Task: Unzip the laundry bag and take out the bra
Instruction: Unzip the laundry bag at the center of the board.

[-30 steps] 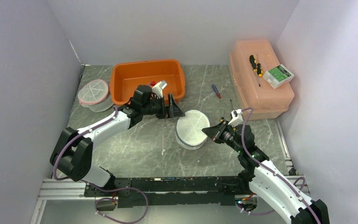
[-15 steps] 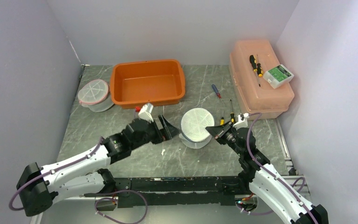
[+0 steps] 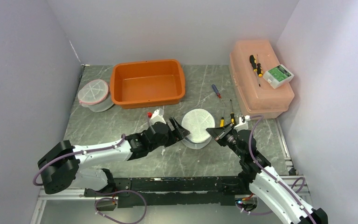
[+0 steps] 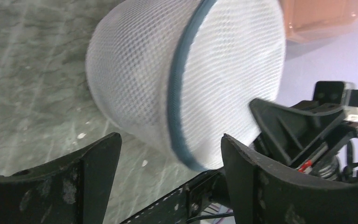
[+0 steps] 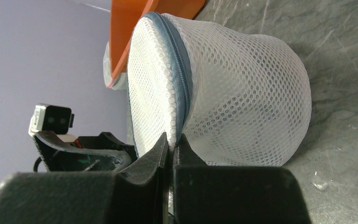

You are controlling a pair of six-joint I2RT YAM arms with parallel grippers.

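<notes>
Left claw now beside laundry bag

A grey-green, white-veined table stands boxed in by plain pale lilac walls: the back wall, left wall and right wall. A metal rail lines its right edge. The light is even and the shadows soft.
</notes>
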